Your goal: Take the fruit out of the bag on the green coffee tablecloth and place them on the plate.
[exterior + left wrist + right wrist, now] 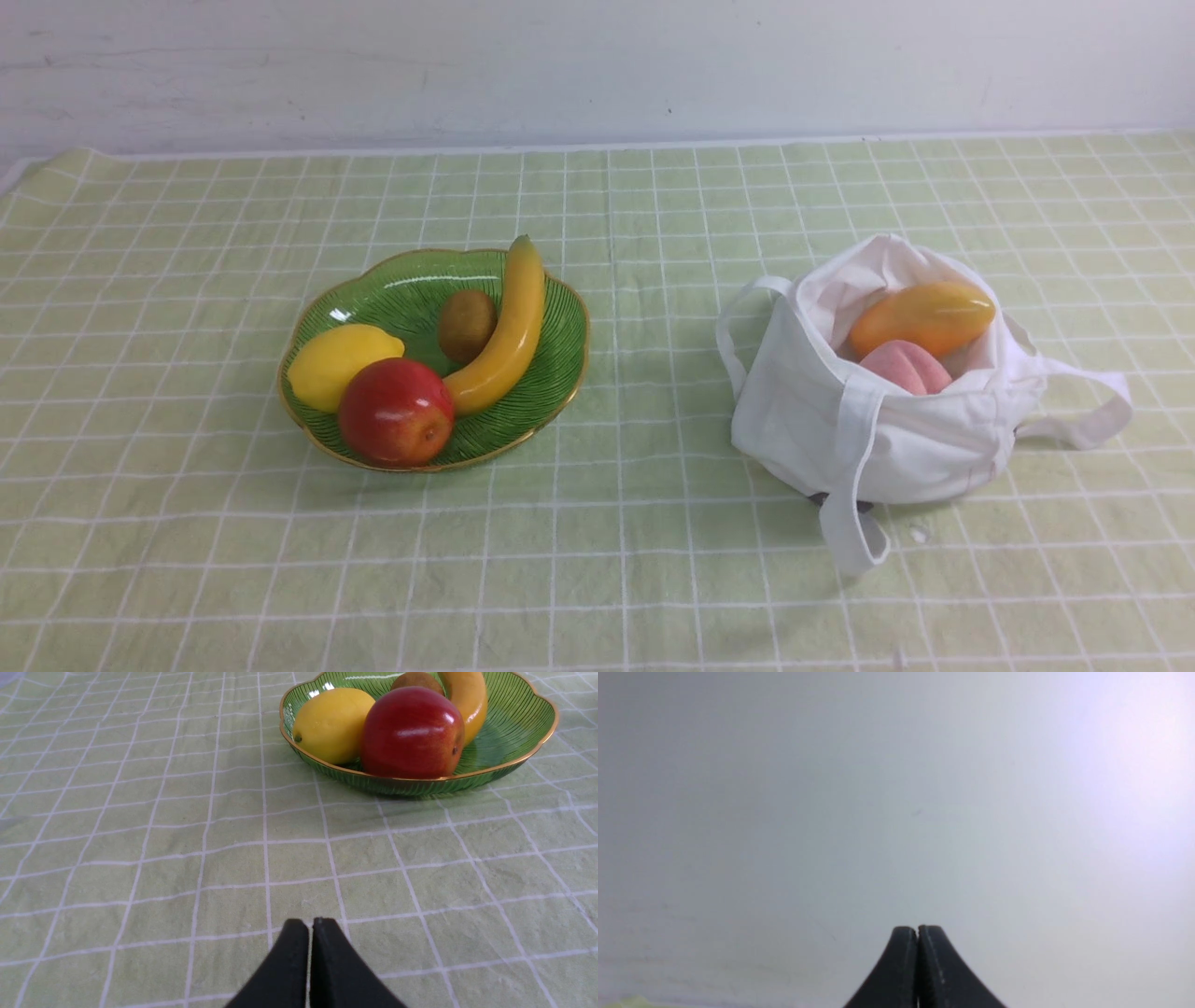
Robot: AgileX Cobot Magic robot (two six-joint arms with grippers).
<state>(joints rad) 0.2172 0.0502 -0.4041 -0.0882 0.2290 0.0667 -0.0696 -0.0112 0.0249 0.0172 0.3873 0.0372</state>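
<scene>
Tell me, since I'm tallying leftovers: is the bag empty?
Not empty. The bag gapes open, with a mango and a peach inside.

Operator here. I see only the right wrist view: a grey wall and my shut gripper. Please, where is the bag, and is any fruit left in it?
Observer: The bag stands open on the tablecloth, on the robot's right side.
Operator: What is inside?
Observer: A mango and a peach show in its mouth.
Operator: And the plate?
Observer: The plate, to the left, holds a banana, lemon, apple and kiwi.
Operator: The left gripper?
Observer: The left gripper is shut and empty.
</scene>
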